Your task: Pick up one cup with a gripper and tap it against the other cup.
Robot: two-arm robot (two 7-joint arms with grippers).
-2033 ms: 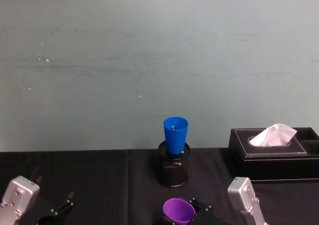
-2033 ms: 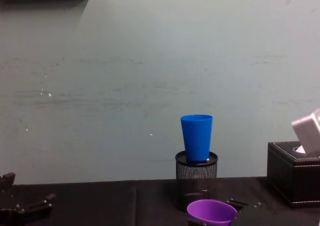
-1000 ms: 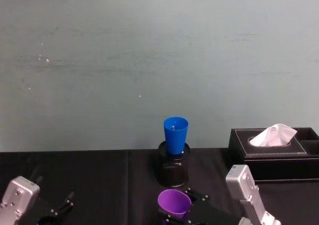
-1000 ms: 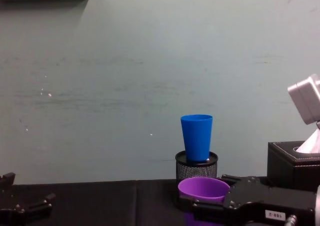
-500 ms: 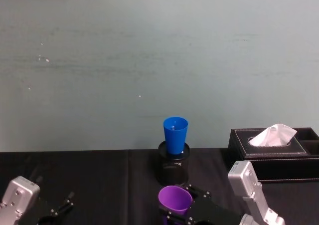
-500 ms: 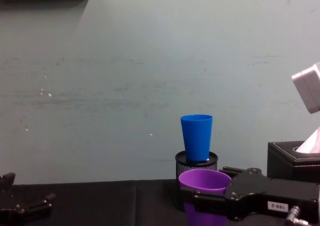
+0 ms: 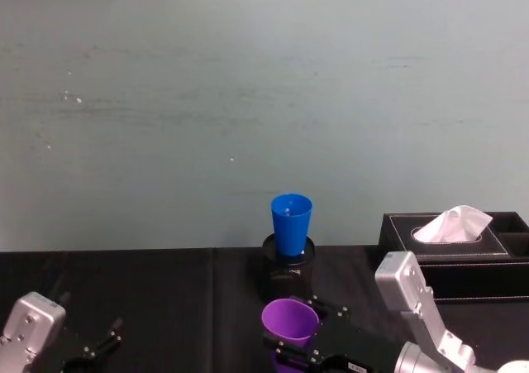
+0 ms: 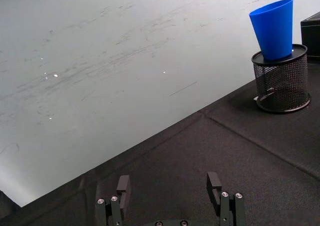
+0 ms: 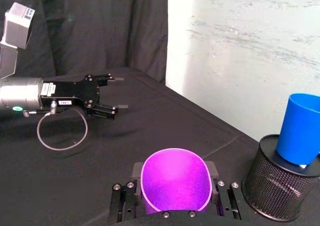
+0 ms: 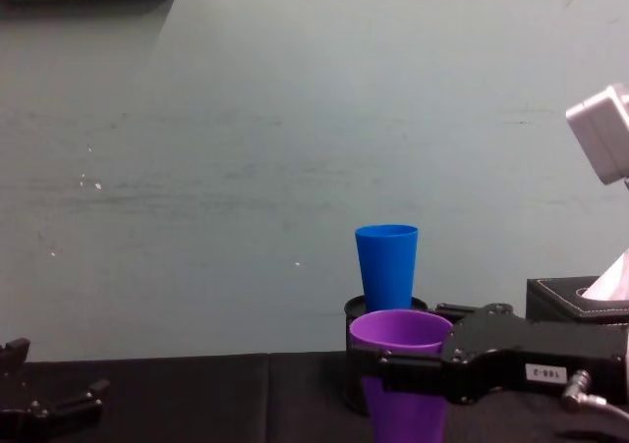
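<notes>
The purple cup [image 7: 290, 319] [image 10: 401, 327] hangs upright above the black table, with my right gripper [image 7: 302, 337] [image 10: 395, 368] shut on its sides. In the right wrist view the purple cup [image 9: 174, 180] sits between the two fingers [image 9: 125, 195]. The blue cup [image 7: 291, 222] [image 10: 386, 266] [image 9: 301, 135] stands on an upturned black mesh pen holder [image 7: 287, 275] [image 9: 280, 192] just behind the purple one, apart from it. My left gripper [image 8: 169, 185] [image 7: 92, 348] is parked low at the near left, open and holding nothing.
A black tissue box [image 7: 453, 252] [image 10: 574, 307] with a white tissue stands on the right, behind my right arm. A pale wall closes off the back of the table. The black cloth stretches between the left gripper and the pen holder [image 8: 280, 83].
My right gripper has lifted the purple cup off the table and carried it up in front of the pen holder, closer to the blue cup. The left arm has not moved.
</notes>
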